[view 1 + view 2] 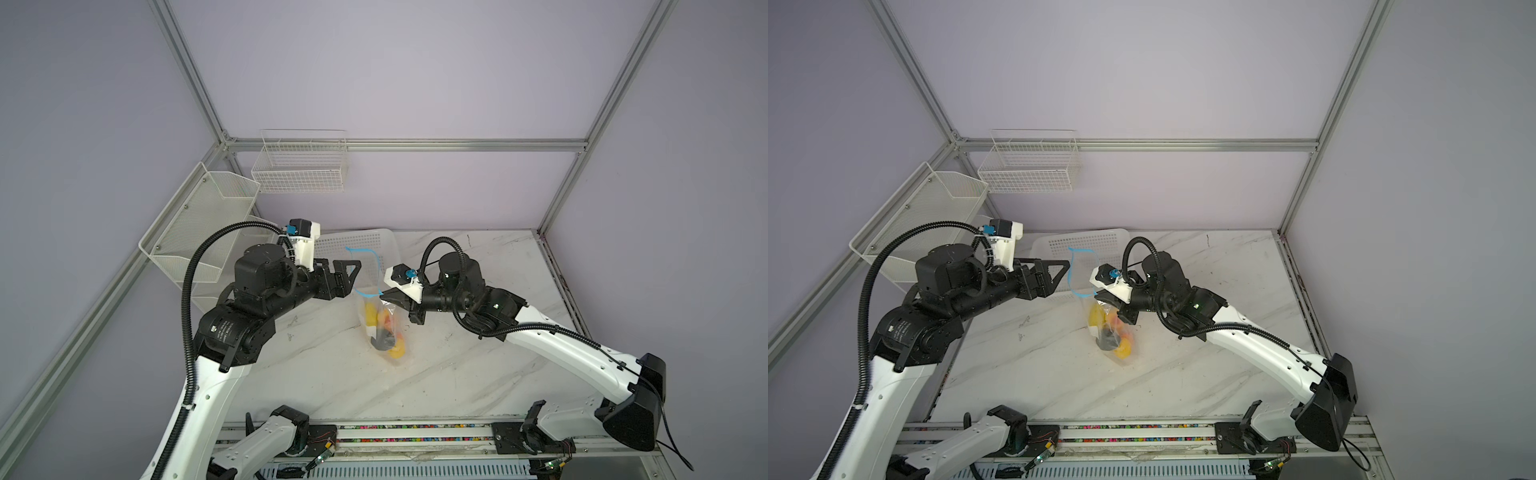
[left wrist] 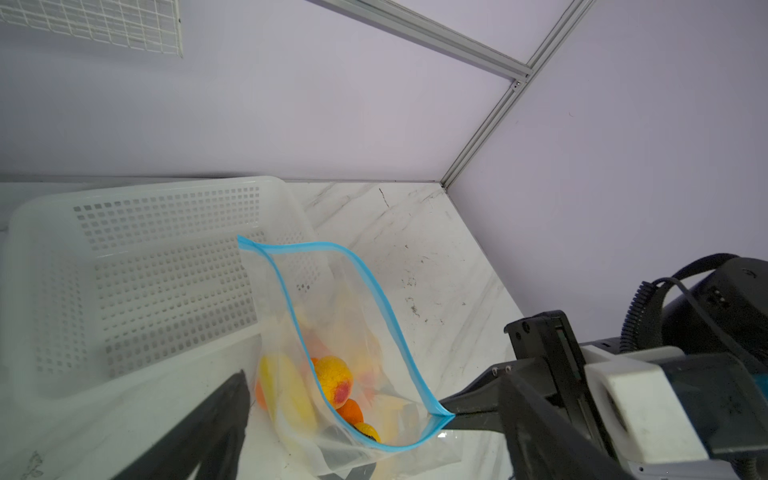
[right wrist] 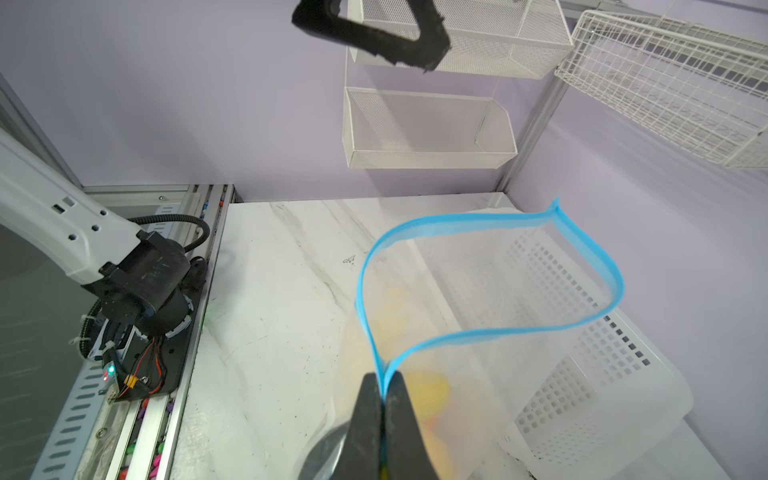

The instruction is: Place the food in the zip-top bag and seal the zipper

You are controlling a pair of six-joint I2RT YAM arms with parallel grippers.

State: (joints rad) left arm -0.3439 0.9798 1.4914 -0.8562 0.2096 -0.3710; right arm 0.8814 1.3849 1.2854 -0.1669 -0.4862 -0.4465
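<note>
The clear zip-top bag [image 1: 376, 309] hangs upright over the marble table, and its mouth gapes. Its light-blue zipper [image 1: 365, 250] [image 2: 376, 291] [image 3: 478, 332] curves round the mouth as an open loop. My right gripper [image 1: 384, 293] [image 1: 1098, 296] [image 3: 384, 380] is shut on one end of the zipper and holds the bag up. The food [image 1: 386, 330] [image 1: 1115, 332] [image 2: 332, 380], yellow, orange and dark pieces, lies in the bottom of the bag. My left gripper [image 1: 353, 276] [image 1: 1064, 276] [image 2: 374, 374] stands open beside the far end of the mouth, holding nothing.
A white perforated basket [image 1: 357, 243] [image 2: 124, 270] [image 3: 582, 374] stands upright on the table just behind the bag. A wire basket [image 1: 299, 166] and a mesh bin [image 1: 203, 224] hang on the walls at the back left.
</note>
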